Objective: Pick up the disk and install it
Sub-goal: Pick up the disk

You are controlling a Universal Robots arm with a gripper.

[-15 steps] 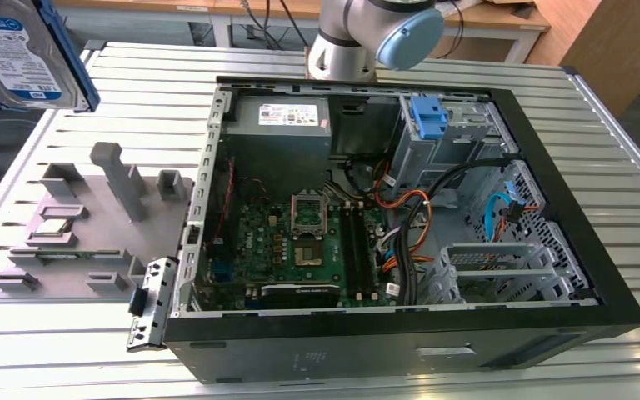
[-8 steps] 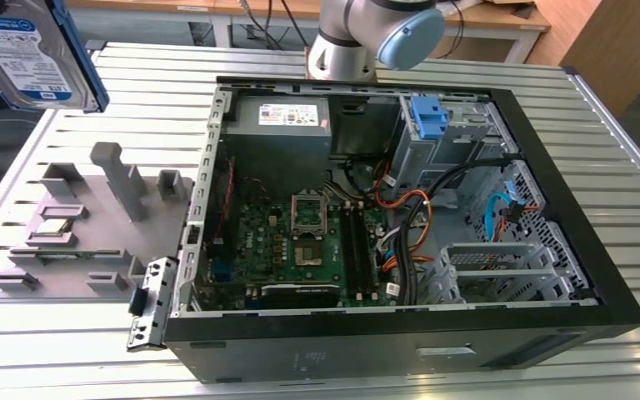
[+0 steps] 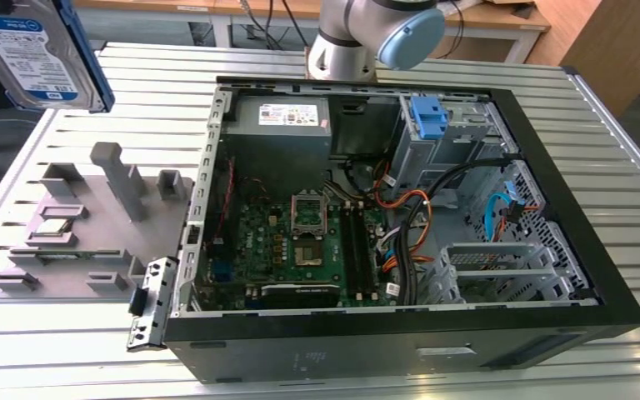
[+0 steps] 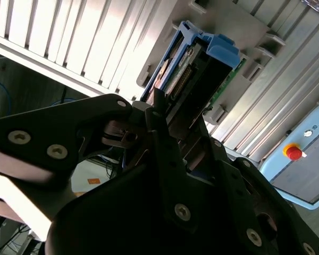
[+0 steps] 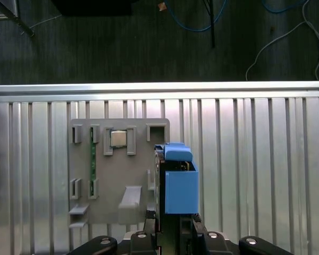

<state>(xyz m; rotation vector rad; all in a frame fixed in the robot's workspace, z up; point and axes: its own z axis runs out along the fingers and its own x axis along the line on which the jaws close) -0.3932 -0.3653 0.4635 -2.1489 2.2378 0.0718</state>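
Observation:
The disk, a silver hard drive with a white-and-blue label in a blue caddy, hangs in the air at the exterior view's upper left, above the table and beyond the grey fixture plate. In the first wrist view the disk shows edge-on, with its blue caddy end pointing away from my gripper. In the second wrist view my gripper is shut on the disk, one black finger on each flat side. The disk is lifted off the fixture plate.
An open computer case lies on the slatted metal table, showing the motherboard, cables and a drive bay with a blue bracket. The arm's base stands behind the case. A red stop button sits on the robot's light-blue teach pendant.

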